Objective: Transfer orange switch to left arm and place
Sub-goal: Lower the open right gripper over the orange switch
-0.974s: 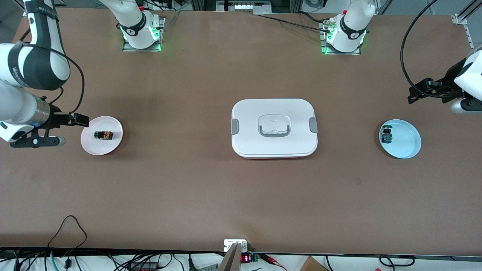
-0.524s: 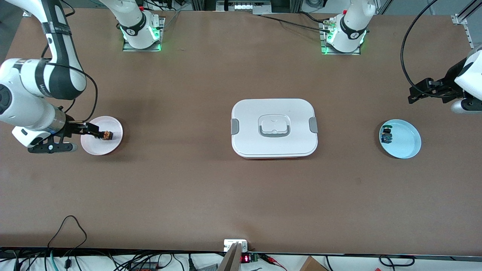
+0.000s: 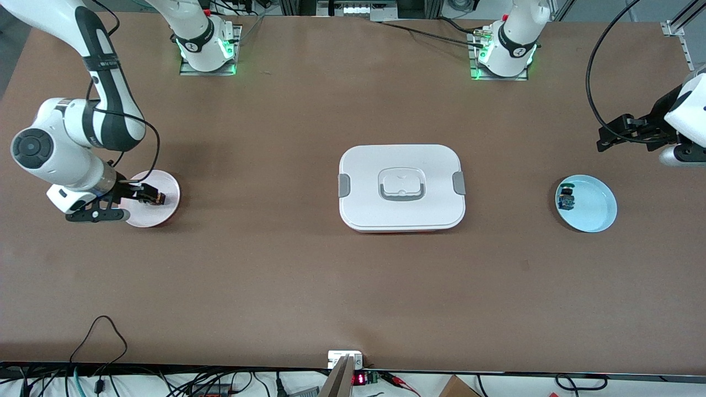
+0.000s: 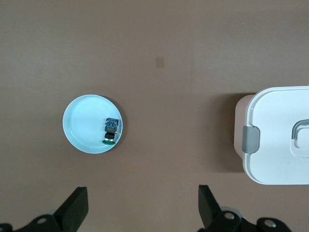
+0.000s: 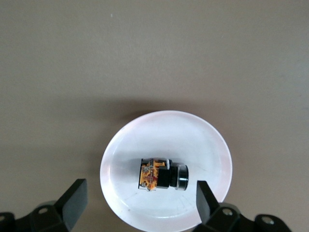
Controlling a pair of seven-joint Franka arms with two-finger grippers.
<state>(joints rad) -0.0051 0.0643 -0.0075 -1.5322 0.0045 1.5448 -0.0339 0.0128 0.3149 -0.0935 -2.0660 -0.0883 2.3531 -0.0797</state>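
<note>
The orange switch [image 5: 161,175] lies on its side on a pink plate [image 5: 164,133] toward the right arm's end of the table. My right gripper [image 5: 140,188] is coming down open over that plate, and the switch [image 3: 160,197] sits below its spread fingers, untouched. The white box [image 3: 401,187] with grey clips sits at the table's middle. My left gripper [image 3: 608,138] waits open over bare table near the left arm's end, holding nothing; its own view shows the fingers [image 4: 77,208] wide apart.
A light blue plate [image 3: 593,207] holding a small black component with blue and green parts [image 3: 566,197] sits toward the left arm's end. The same plate [image 4: 84,123] and the box's corner [image 4: 277,140] show in the left wrist view. Cables run along the table's near edge.
The right arm has swung toward the table's middle and lowered, bringing its open gripper from beside the pink plate to over the switch. The left arm has not moved.
</note>
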